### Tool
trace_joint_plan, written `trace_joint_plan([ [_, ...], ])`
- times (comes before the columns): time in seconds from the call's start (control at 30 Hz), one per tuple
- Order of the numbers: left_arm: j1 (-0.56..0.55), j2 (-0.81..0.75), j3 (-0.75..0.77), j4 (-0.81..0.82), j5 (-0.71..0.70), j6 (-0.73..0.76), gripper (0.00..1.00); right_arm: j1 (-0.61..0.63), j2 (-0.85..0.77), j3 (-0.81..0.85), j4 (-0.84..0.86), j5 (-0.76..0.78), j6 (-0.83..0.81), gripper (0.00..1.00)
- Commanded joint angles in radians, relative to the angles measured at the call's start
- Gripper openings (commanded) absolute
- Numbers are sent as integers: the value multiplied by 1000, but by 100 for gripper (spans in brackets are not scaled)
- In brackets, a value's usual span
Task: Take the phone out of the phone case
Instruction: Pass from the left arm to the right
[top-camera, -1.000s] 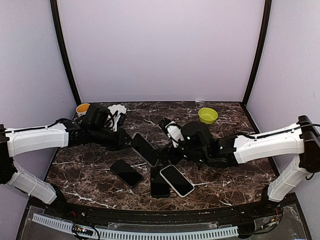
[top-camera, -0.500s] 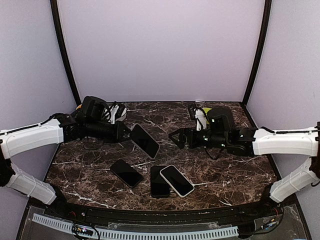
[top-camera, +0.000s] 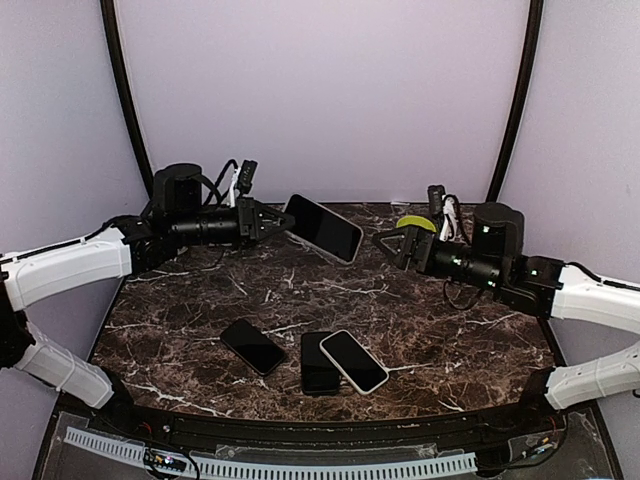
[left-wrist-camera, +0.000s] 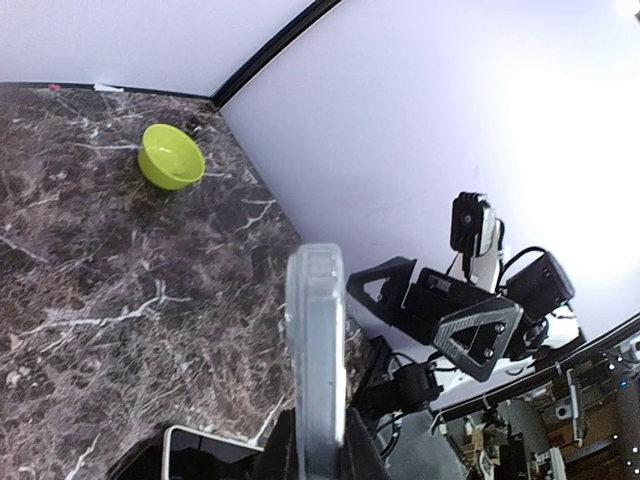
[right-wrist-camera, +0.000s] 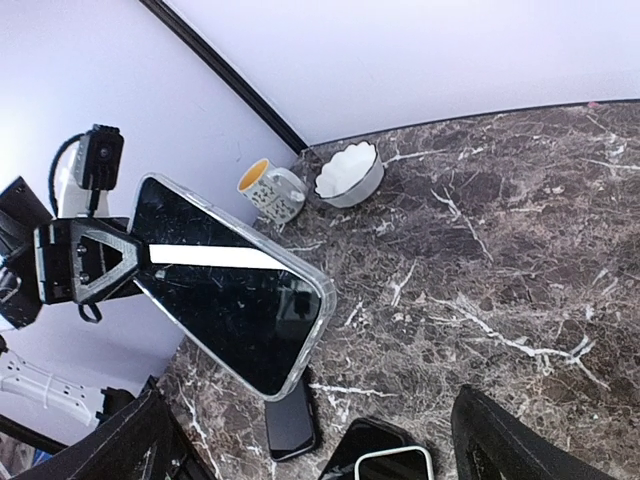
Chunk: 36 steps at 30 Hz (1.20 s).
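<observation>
Phone (top-camera: 324, 228) raised at far centre, clamped in left gripper (top-camera: 272, 221) | right gripper (top-camera: 392, 243) just right of it, jaws wide, empty | clear case (left-wrist-camera: 315, 350) on phone, removal not yet done

the table (top-camera: 420, 330) is dark brown marble veined white, the far phone (right-wrist-camera: 225, 290) black in a clear case (left-wrist-camera: 315, 340), the far-right bowl (left-wrist-camera: 171, 156) lime green, the walls (top-camera: 320, 100) pale lilac.

We see a phone (right-wrist-camera: 230, 290) with a glossy black screen inside a clear, smooth plastic case (left-wrist-camera: 316, 350) (translucent rim), and a polished, white-veined marble table (top-camera: 420, 330).
</observation>
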Motion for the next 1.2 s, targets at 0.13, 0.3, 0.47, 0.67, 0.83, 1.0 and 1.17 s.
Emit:
trace_joint_plan([
  [0.13, 7, 66, 74, 474, 121, -229, 0, -15, -57, 57, -8, -73, 68, 99],
  [0.3, 7, 103, 100, 570, 172, -277, 0, -15, -109, 4, 155, -223, 67, 99],
  [0.47, 6, 116, 105, 668, 210, -332, 0, -15, -115, -5, 236, -294, 84, 99],
  [0.67, -1, 117, 81, 738, 200, -374, 0, -15, -76, 27, 316, -269, 124, 95],
  [0.83, -8, 119, 72, 767, 195, -388, 0, -15, -42, 73, 345, -221, 155, 91],
  [1.0, -13, 116, 56, 781, 193, -393, 0, -15, -14, 104, 382, -190, 202, 77],
  [1.17, -19, 118, 43, 801, 182, -398, 0, -13, 18, 140, 413, -172, 221, 66],
])
